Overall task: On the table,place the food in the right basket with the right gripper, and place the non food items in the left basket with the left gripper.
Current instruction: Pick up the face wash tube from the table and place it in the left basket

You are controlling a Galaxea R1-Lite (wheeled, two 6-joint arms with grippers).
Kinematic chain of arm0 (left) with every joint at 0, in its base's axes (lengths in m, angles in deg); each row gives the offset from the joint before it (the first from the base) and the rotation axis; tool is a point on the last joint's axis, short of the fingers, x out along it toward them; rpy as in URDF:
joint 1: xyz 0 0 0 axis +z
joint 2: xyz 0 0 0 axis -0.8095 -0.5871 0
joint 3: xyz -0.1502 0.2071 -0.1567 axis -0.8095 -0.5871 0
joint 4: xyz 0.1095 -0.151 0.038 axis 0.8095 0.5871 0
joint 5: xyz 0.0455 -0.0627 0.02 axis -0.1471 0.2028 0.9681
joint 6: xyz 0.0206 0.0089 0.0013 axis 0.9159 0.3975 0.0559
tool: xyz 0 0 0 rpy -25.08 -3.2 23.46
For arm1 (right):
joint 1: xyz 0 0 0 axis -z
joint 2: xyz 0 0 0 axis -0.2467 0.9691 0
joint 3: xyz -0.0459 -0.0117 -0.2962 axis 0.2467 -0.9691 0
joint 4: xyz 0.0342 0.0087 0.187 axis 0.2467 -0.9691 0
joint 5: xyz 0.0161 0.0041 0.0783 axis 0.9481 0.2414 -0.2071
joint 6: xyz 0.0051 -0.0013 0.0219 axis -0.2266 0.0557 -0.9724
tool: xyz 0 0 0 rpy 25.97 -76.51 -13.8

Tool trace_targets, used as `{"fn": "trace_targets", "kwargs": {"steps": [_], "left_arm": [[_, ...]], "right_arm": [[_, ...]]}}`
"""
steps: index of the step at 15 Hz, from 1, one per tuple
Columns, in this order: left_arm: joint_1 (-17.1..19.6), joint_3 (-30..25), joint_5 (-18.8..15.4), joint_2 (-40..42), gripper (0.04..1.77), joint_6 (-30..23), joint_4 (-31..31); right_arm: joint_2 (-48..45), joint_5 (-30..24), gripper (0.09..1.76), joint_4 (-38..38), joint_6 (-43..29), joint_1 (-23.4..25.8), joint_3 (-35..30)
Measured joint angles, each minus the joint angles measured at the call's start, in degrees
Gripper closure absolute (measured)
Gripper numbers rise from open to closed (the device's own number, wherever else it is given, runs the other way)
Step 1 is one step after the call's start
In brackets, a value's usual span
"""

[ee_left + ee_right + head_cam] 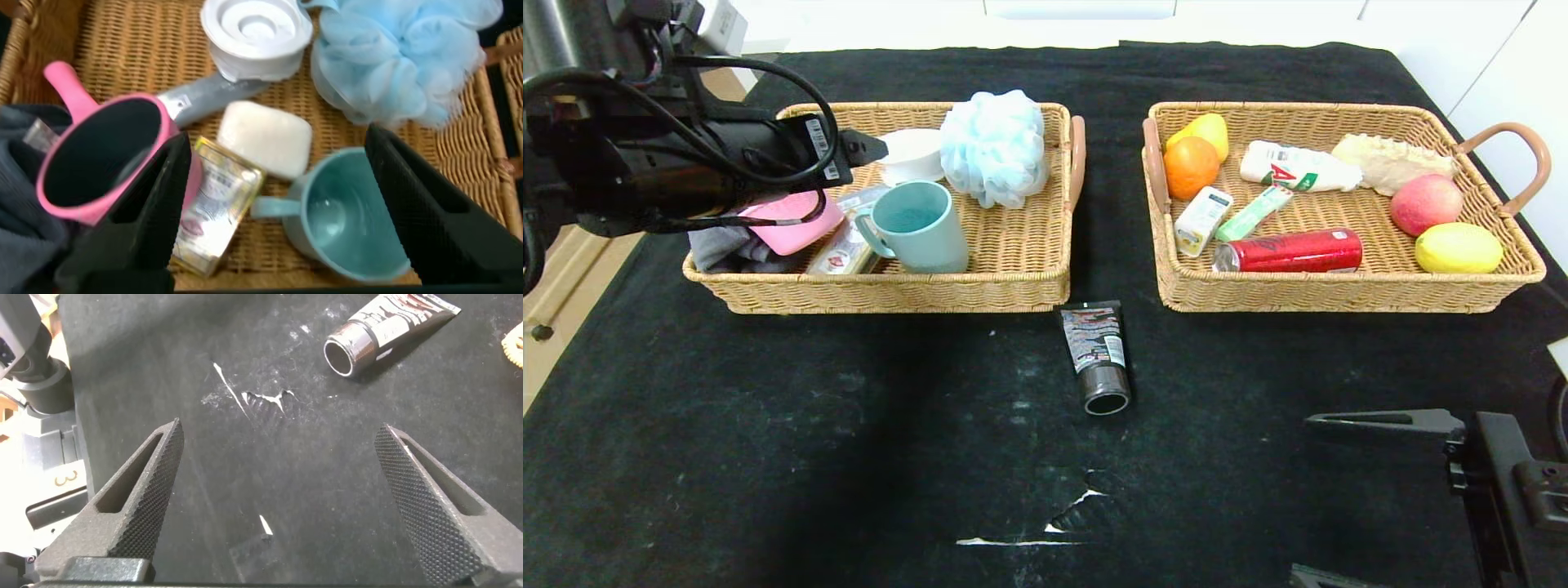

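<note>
The left hand (270,212) hangs over the left basket (1013,282), its two black fingers spread wide with nothing between them. Below it I count one pink pot (98,159) with a straight handle, one white ridged disc (256,33), one teal mug (347,216), one pale blue bath puff (404,57), one white soap bar (265,139), one yellowish packet (214,204), one grey tube (208,94) and a bundle of grey cloth (24,212). The pot sits at the left end of the basket on the cloth, the disc at the far side beside the puff, and the mug near the front wall.

The right hand (278,498) hovers low at the near right of the bench (768,441), fingers also wide apart and holding nothing.

One black squeeze tube (1097,356) lies on the bench just in front of the gap between the two baskets, cap end nearest me. It is the only loose item on the cloth.

The right basket (1339,294) holds one red soda can (1290,251) lying along the front wall, one small drink carton (1202,219), one green candy stick (1254,212), one white bottle (1297,167), one orange (1191,167), one yellow fruit behind it (1207,129), one apple (1426,204), one lemon (1459,247) and one pale ridged piece (1388,162) in the far right corner.
</note>
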Motion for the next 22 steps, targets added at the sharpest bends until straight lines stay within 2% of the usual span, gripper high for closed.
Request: {"fn": "trace_targets", "kwargs": {"steps": [3, 9, 12, 16, 19, 22], "left_arm": [[-5.90, -4.36, 3.66, 3.04, 0.21, -0.16, -0.02], [-20.15, -9.81, 14.97, 5.85, 0.15, -0.30, -0.09], [-26.03, -11.19, 17.40, 5.52, 0.13, -1.90, -0.06], [-30.87, -11.00, 19.37, 3.23, 0.12, -2.61, -0.11], [-33.85, -11.25, 22.54, 0.74, 0.11, -2.72, -0.17], [-36.58, -11.03, 23.41, -1.62, 0.11, -2.89, -0.33]], "right_arm": [[-0.13, -0.02, 0.14, 0.00, 0.04, -0.01, 0.00], [-1.07, -0.06, 0.14, 0.02, 0.04, -0.01, 0.05], [-2.62, -0.26, 0.14, -0.05, 0.04, 0.02, 0.20], [-4.66, -0.26, 0.14, -0.22, 1.63, 0.05, 0.20], [-5.07, -0.20, 0.14, -0.27, 1.90, 0.07, 0.06], [-5.46, 0.85, 0.14, -0.11, 1.90, 0.09, 0.30]]}}
